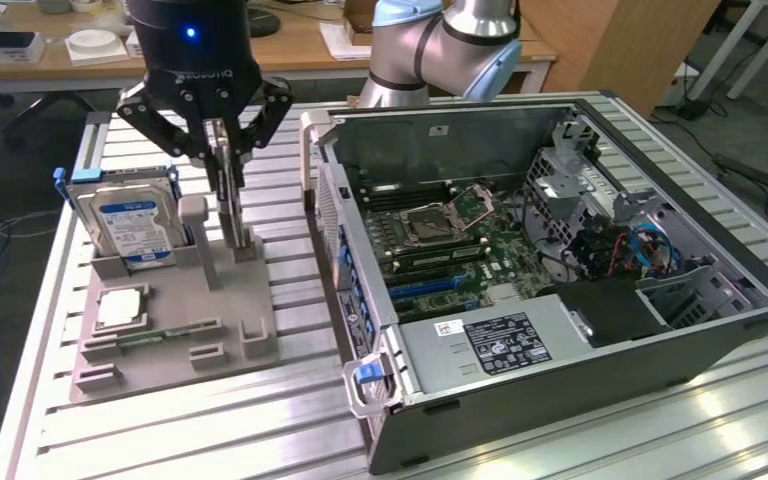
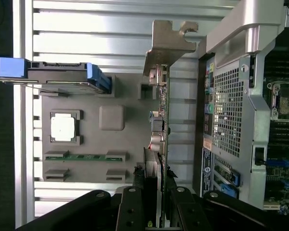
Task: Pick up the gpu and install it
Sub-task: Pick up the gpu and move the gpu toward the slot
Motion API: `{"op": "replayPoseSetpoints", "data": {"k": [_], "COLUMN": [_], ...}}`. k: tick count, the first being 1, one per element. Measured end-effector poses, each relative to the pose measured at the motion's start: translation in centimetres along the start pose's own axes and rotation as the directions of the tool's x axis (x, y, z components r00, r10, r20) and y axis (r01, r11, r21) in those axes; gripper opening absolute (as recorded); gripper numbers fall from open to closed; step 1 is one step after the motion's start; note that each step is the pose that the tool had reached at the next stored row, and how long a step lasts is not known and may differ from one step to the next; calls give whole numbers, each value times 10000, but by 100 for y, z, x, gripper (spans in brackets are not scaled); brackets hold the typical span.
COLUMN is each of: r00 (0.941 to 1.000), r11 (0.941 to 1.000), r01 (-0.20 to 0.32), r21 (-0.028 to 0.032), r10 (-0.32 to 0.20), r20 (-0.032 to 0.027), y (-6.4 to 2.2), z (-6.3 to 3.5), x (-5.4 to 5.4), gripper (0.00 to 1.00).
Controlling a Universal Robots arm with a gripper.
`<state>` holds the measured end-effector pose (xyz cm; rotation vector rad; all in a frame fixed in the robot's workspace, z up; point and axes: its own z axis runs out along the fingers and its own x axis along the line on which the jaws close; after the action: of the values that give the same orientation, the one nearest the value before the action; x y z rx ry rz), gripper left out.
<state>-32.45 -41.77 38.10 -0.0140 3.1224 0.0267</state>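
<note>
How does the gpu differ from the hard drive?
The gpu is a thin dark card with a silvery bracket; the hard drive is a thicker silver block with a blue-white label. The gripper is closed on the gpu; the hard drive stands untouched. Both stand on edge in the gray holder.
</note>
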Motion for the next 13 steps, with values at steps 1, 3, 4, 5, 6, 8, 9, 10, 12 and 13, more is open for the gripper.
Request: {"op": "replayPoseSetpoints", "data": {"k": [1, 3, 4, 5, 6, 8, 9, 10, 12, 13], "r00": [10000, 10000, 10000, 10000, 10000, 10000, 10000, 10000, 10000, 10000], "r11": [10000, 10000, 10000, 10000, 10000, 10000, 10000, 10000, 10000, 10000], "r01": [0, 0, 0, 1, 0, 0, 0, 0, 1, 0], "r21": [1, 0, 0, 0, 1, -1, 0, 1, 0, 1], "r10": [0, 0, 0, -1, 0, 0, 0, 0, -1, 0], "r20": [-1, 0, 0, 0, -1, 0, 0, 0, -1, 0], "y": [0, 1, 1, 1, 1, 2, 2, 2, 3, 3], "z": [-15, -44, -60, -74, -89, -119, -135, -153, -190, -212], "x": [0, -1, -1, -2, -2, -2, -3, -3, -4, -4], "gripper": [27, 27, 27, 27, 27, 27, 27, 27, 27, 27]}}
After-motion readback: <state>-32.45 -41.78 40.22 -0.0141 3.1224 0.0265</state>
